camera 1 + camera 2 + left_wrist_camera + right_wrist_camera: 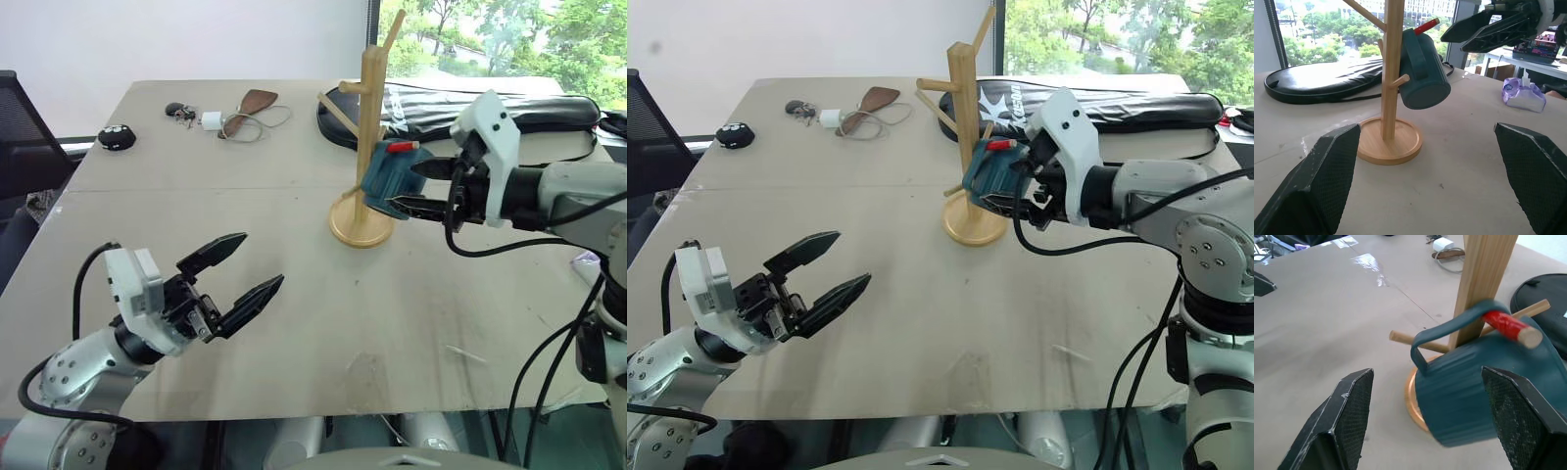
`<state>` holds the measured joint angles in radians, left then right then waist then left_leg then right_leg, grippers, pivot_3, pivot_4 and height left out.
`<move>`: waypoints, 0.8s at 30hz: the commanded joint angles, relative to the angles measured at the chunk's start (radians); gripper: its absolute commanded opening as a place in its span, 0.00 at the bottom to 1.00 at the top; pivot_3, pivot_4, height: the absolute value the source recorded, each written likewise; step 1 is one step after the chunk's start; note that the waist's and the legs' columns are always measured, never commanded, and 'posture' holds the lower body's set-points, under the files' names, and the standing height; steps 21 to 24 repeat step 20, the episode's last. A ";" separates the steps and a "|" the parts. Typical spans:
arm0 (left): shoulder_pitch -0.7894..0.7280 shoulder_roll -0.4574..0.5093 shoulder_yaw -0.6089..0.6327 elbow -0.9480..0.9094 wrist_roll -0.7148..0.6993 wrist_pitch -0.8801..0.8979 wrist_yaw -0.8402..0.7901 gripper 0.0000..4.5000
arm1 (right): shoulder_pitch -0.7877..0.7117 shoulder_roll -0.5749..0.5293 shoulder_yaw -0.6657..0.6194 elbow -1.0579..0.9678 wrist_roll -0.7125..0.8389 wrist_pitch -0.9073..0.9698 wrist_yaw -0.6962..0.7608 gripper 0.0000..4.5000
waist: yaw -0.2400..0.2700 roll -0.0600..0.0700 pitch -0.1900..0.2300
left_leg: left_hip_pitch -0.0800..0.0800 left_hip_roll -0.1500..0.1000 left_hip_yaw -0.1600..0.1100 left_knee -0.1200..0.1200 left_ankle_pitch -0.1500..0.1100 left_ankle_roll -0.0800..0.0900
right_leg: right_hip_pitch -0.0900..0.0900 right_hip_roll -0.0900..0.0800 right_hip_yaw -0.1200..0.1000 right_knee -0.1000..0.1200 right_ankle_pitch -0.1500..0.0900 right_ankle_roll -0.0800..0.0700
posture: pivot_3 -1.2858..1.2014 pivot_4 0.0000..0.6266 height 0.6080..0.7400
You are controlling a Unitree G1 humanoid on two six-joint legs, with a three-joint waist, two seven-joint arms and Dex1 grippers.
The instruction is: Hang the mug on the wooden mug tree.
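Left eye view showed the mug [390, 177] hanging by its handle on the red-tipped peg [401, 147] of the wooden mug tree [369, 137], tilted, its body beside the post and above the round base. The tree stood on the worktop [323, 304] toward its far side, in front of a long black bag [509, 108]. The right hand [419, 186] was level with the mug, its two black fingers spread wide, one by the mug's upper edge and one by its lower edge; in the right wrist view a gap showed between one finger and the mug, so it gripped nothing. The left hand [240, 272] hovered over the near left part of the worktop, well apart from the tree, its fingers open and empty. At the far left edge lay a small black object [117, 138], a brown pouch [257, 101] and a white plug with cord [212, 120].
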<state>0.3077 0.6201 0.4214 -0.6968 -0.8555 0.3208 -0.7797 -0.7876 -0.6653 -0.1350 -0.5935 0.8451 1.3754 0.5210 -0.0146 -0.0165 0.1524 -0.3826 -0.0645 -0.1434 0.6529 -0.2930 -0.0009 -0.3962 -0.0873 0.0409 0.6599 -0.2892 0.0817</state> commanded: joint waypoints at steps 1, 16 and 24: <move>0.008 0.024 0.001 -0.032 -0.013 0.017 -0.004 1.00 | 0.141 -0.020 -0.133 -0.076 0.032 -0.131 0.057 0.78 | 0.003 -0.002 -0.001 | 0.000 0.000 -0.001 0.000 0.000 0.000 | 0.000 0.000 -0.001 0.000 0.000 0.000 | 0.52 0.24 0.99; 0.199 0.101 0.152 0.003 -0.049 0.176 0.022 1.00 | 1.074 -0.105 -0.380 0.099 -0.325 -0.928 0.455 0.78 | -0.002 -0.002 -0.002 | 0.007 0.001 0.002 0.000 0.000 0.000 | 0.006 0.001 0.002 0.002 0.000 0.000 | 0.52 0.24 0.99; 0.229 0.111 0.151 0.030 -0.007 0.175 -0.014 1.00 | 1.132 -0.096 -0.386 0.098 -0.326 -0.964 0.464 0.78 | 0.002 -0.001 -0.002 | 0.021 0.002 0.002 -0.003 -0.003 0.005 | 0.021 0.002 0.001 -0.003 -0.001 0.000 | 0.52 0.24 0.99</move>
